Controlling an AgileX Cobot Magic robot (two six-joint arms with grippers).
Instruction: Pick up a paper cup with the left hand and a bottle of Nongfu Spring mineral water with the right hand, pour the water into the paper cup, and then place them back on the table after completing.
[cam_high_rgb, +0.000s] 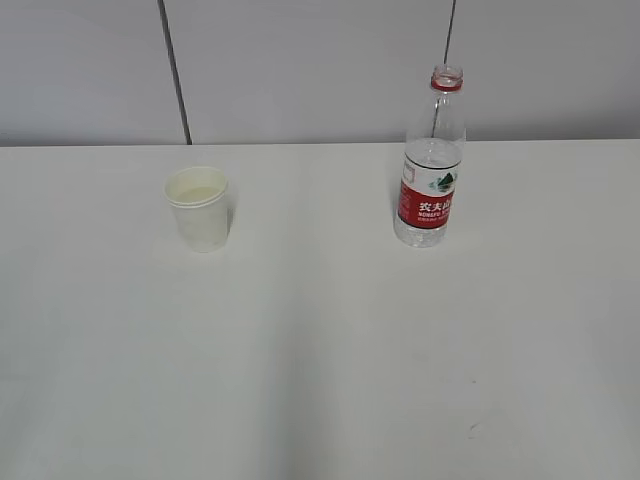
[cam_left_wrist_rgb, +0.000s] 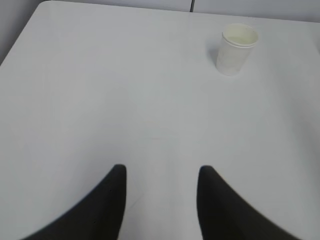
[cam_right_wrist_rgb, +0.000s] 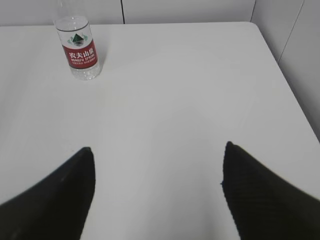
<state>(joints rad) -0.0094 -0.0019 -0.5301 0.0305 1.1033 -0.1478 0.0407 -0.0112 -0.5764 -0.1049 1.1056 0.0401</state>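
Observation:
A white paper cup (cam_high_rgb: 199, 207) stands upright on the white table (cam_high_rgb: 320, 350) at the back left; it also shows in the left wrist view (cam_left_wrist_rgb: 237, 48). A clear Nongfu Spring bottle (cam_high_rgb: 432, 165) with a red label and no cap stands upright at the back right, partly filled with clear water; the right wrist view shows its lower part (cam_right_wrist_rgb: 78, 47). Neither arm appears in the exterior view. My left gripper (cam_left_wrist_rgb: 161, 172) is open and empty, well short of the cup. My right gripper (cam_right_wrist_rgb: 159, 150) is wide open and empty, well short of the bottle.
A grey wall with dark vertical seams (cam_high_rgb: 174, 70) runs behind the table. The table's right edge (cam_right_wrist_rgb: 280, 75) shows in the right wrist view, its left corner (cam_left_wrist_rgb: 42, 6) in the left wrist view. A faint scuff (cam_high_rgb: 472, 428) marks the front right.

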